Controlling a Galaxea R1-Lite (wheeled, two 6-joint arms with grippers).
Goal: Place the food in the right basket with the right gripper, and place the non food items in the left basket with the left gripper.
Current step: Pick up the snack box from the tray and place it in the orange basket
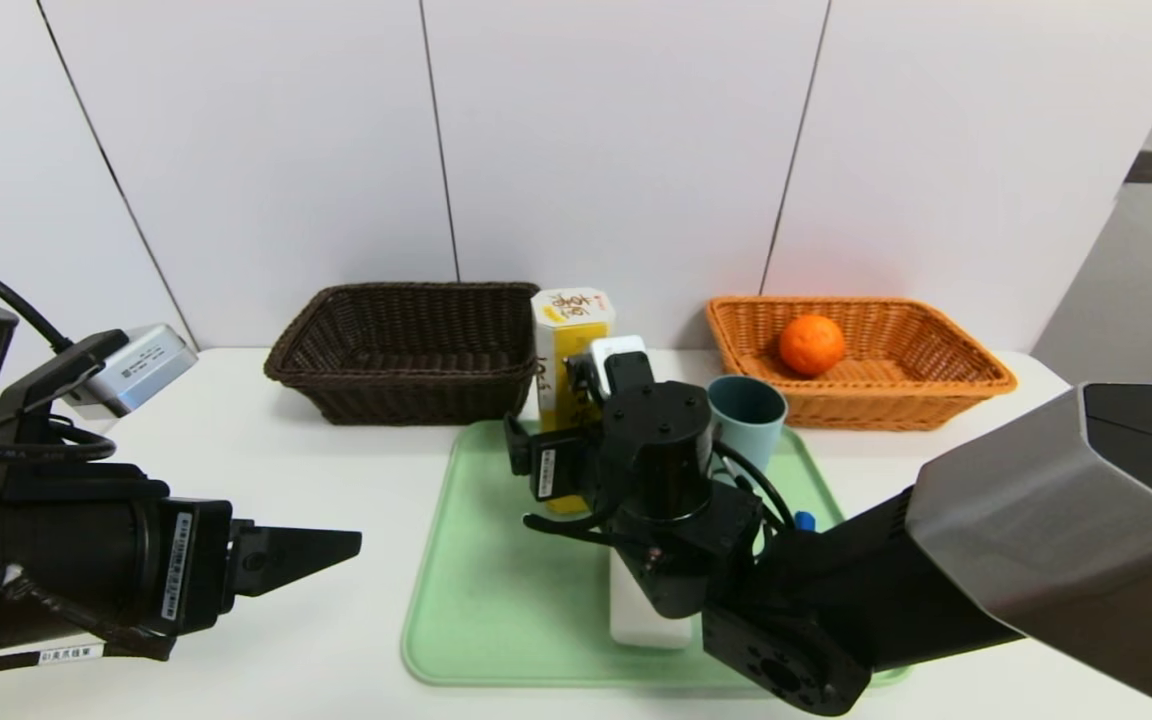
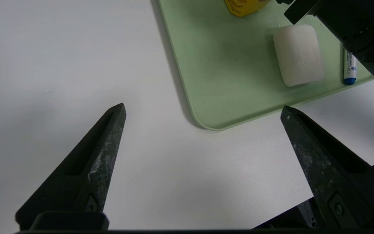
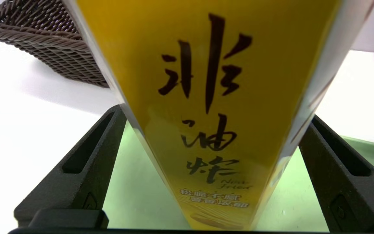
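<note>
Right claw brackets the snack box, fingers spread on both sides, not yet pinching; box stands upright on the tray. Centre the box, close squarely, lift straight, carry to the orange basket. Left claw hovers spread over the bench.

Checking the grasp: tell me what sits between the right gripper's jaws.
The yellow snack box stands upright between the open jaws of the right gripper, filling most of the gap, in the right wrist view.
</note>
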